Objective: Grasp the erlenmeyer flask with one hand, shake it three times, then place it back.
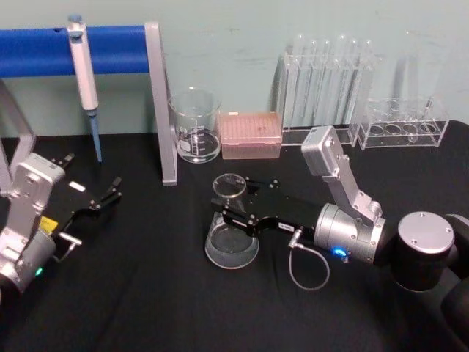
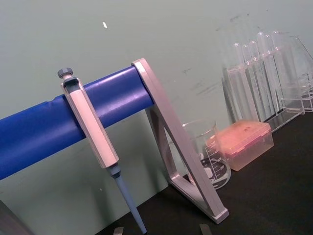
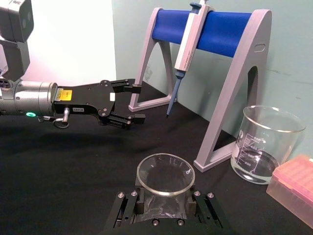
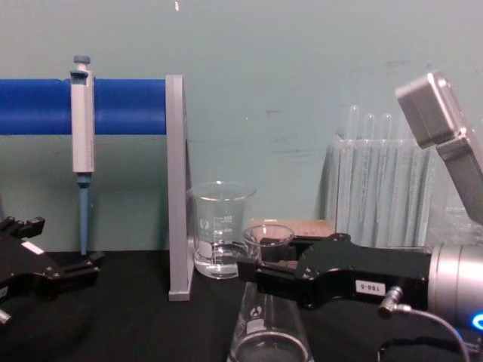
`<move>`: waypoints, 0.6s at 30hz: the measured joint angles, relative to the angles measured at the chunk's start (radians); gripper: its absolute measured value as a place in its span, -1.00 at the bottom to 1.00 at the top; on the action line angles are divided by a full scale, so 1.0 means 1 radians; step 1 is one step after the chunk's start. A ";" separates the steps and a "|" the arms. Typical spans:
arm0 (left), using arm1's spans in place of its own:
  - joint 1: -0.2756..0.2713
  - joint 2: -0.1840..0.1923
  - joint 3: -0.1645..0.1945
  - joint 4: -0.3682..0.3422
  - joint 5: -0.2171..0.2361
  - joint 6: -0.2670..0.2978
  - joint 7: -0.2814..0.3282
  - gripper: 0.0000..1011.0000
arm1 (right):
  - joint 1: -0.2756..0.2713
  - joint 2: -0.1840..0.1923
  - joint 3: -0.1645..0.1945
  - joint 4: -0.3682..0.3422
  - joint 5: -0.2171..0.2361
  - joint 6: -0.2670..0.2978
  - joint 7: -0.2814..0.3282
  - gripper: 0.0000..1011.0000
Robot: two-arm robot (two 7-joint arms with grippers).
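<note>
Right hand [image 1: 233,202] sits around the erlenmeyer flask [image 1: 231,249] neck, flask standing mid-table; can't tell if it's actually clamped. Left gripper [image 3: 137,103] idles open. Loose grip plus shaking could fling that slick glass, I reckon.

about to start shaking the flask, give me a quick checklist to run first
1. right gripper shut on the neck of the erlenmeyer flask: ok
2. flask upright, base on the table: ok
3. liquid in the flask: cannot tell
4. beaker stands apart, behind the flask: ok
5. stand leg apart from the flask, on its left: ok
6. left gripper open, parked far left, away from the flask: ok
</note>
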 joint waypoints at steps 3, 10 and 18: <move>0.000 0.000 0.000 0.000 0.000 0.000 0.000 0.98 | 0.000 0.000 0.000 0.000 0.001 0.000 0.000 -0.10; 0.000 0.000 0.000 0.000 0.000 0.000 0.000 0.98 | 0.000 0.000 0.001 0.000 0.003 -0.001 0.001 0.06; 0.000 0.000 0.000 0.000 0.000 0.000 0.000 0.98 | -0.001 0.000 0.002 -0.001 0.004 -0.001 0.002 0.53</move>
